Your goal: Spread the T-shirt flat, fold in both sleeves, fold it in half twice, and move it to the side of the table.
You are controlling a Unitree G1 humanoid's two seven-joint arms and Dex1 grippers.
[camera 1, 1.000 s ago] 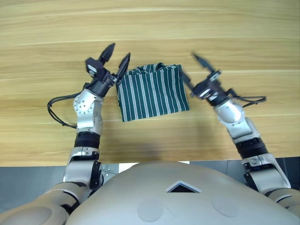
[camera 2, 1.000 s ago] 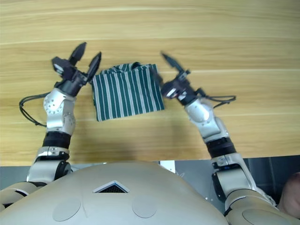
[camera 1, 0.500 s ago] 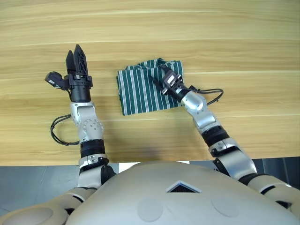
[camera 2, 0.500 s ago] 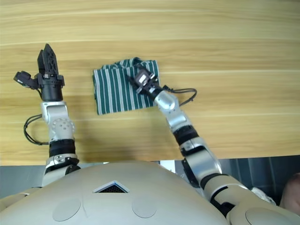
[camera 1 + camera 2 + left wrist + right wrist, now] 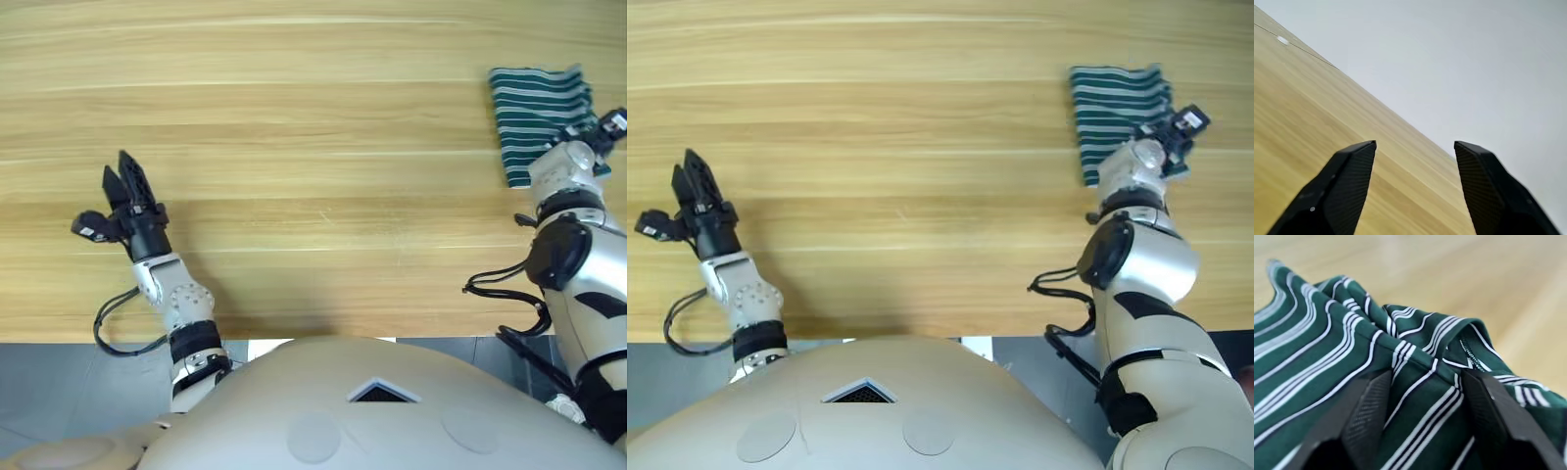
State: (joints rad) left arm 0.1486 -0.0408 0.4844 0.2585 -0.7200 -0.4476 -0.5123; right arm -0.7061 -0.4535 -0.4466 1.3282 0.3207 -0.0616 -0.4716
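The folded dark green T-shirt with thin white stripes (image 5: 537, 103) lies on the far right part of the light wooden table (image 5: 313, 108), close to its right side, its stripes running across from left to right and its far edge slightly rumpled. The right gripper (image 5: 1425, 377) rests on the shirt's near right corner. Its two black textured fingers (image 5: 1371, 416) are spread apart and lie against the cloth, with a raised ridge of striped fabric running between them; whether they squeeze that ridge I cannot tell. The right arm reaches up along the right side of the table from its near edge to the shirt. Well apart from all this, at the near left of the table, the left gripper (image 5: 122, 176) is held above the wood with its black fingers (image 5: 1347, 181) pointing toward the far side and standing spread, nothing between them. A black cable (image 5: 118, 328) loops beside the left forearm at the table's near edge.
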